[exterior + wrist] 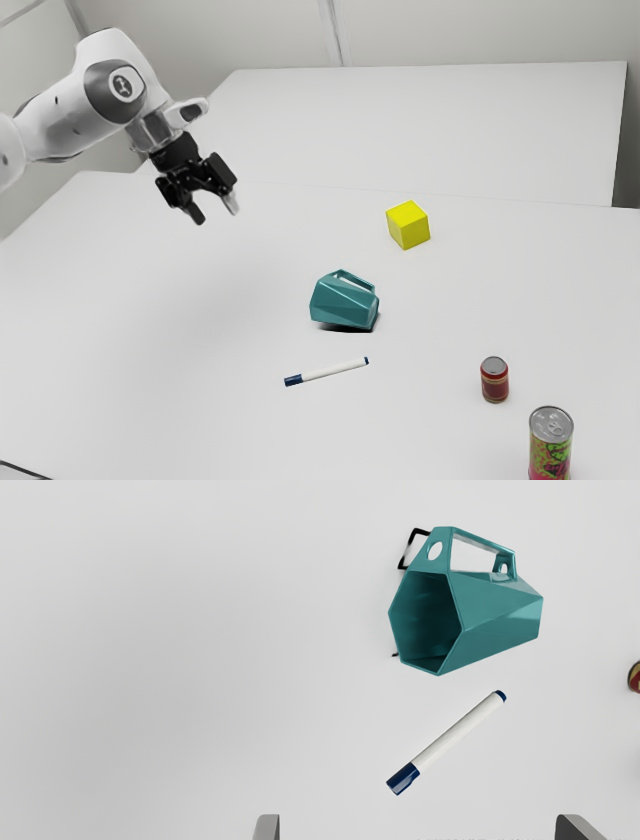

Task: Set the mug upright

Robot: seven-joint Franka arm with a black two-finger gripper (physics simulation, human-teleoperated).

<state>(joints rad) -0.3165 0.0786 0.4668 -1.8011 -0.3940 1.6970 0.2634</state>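
My gripper (pixel 215 214) hangs high above the table, toward the exterior view's upper left, well away from the mug. In the wrist view the fingertips of the gripper (pixel 417 827) stand wide apart, with nothing held between them. The teal faceted mug (pixel 343 302) lies on its side on the table. Its handle points toward the yellow cube's side in the exterior view. In the wrist view the dark hollow mouth of the mug (pixel 495 610) is visible, with the narrower base at the opposite end.
A white marker with a blue cap (pixel 328 371) (pixel 457 732) lies close to the mug. Behind the mug sits a yellow cube (pixel 408 226). A small red can (pixel 494 380) and a taller colourful can (pixel 550 445) stand toward the exterior view's lower right.
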